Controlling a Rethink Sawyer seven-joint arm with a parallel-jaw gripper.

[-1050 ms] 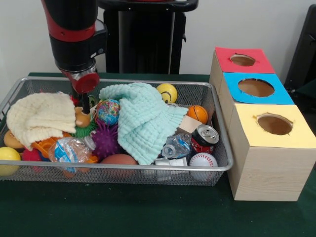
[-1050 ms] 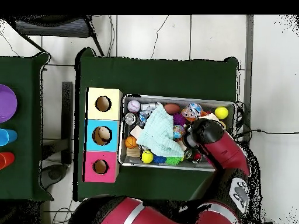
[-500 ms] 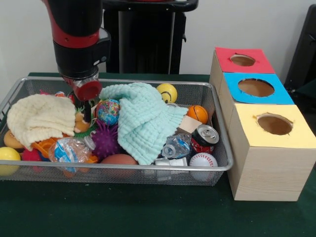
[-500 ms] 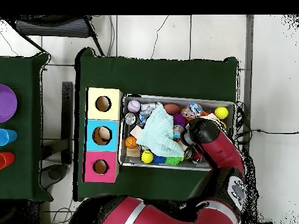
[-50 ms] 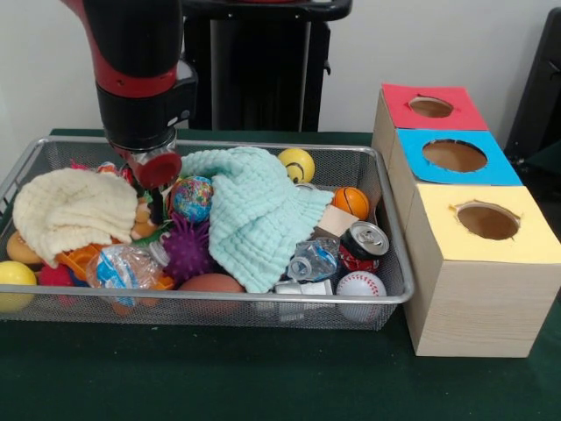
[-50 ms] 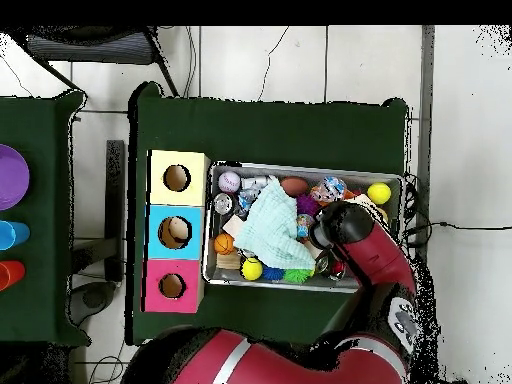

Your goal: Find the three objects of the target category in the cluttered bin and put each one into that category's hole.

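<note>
A wire bin [image 5: 386,296] [image 6: 212,262] holds mixed clutter. In it are a mint cloth [image 5: 254,210], a cream cloth [image 5: 74,210], a globe ball [image 5: 191,197], a purple spiky ball [image 5: 187,250], a yellow smiley ball [image 5: 296,164], a small basketball [image 5: 351,201], a baseball [image 5: 359,284] and a soda can [image 5: 363,243]. My gripper [image 5: 156,209] reaches down into the clutter between the cream cloth and the globe ball, just beside a tan toy [image 5: 141,225]. In the overhead view the arm's wrist [image 6: 342,224] hides the gripper. Three boxes with holes stand beside the bin: red [image 5: 430,106], blue [image 5: 454,156] and yellow [image 5: 487,221].
A crushed plastic bottle [image 5: 313,260], a brown ball [image 5: 210,283], a yellow ball [image 5: 12,281] and a clear wrapper [image 5: 123,265] lie along the bin's front. On a separate table are a purple bowl [image 6: 8,177] and two cups [image 6: 8,236].
The arm has shifted slightly to the right and lower in the front view. The tan toy beside it now shows less.
</note>
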